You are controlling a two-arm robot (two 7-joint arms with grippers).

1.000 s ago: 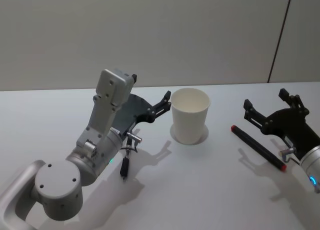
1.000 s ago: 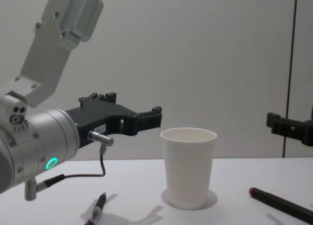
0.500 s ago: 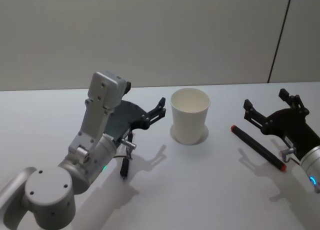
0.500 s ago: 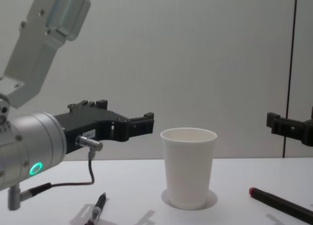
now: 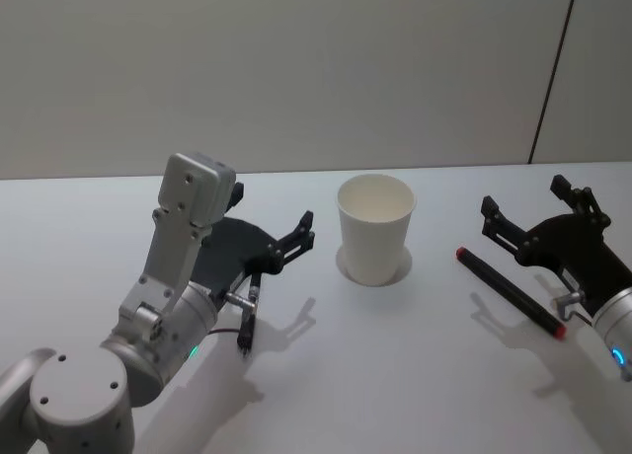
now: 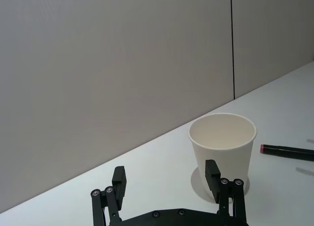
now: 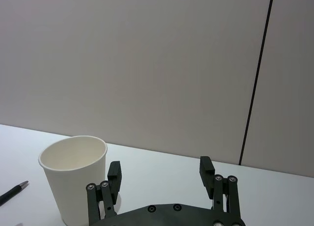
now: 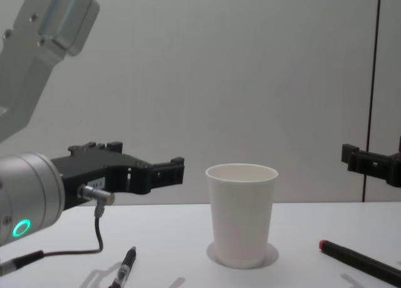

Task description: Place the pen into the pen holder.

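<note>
Two pens lie flat on the plain white table [image 5: 395, 385], and neither is in the holder. A slim black pen [image 5: 247, 321] rests on the robot's left of the cup and a little nearer the robot, well apart from it. A thick black marker with red ends [image 5: 509, 291] lies on the cup's right, its nearer red end a short way from the cup's base (which of the two is meant for the holder cannot be told).

The pen holder, a plain white paper cup with a rolled rim [image 5: 375, 227], stands upright and empty in the middle of the table. It tapers toward its base.

The left gripper [image 5: 289, 245] hangs left of the cup with its black fingers pointed toward it. In the chest view it is at about the height of the cup's rim, with the slim pen on the table below. Its jaws stand spread wide with nothing between them; the left wrist view shows the cup past the two fingertips.

The right gripper [image 5: 524, 195] sits right of the cup, above the marker's far side. Its fingers are likewise splayed apart and hold nothing.
</note>
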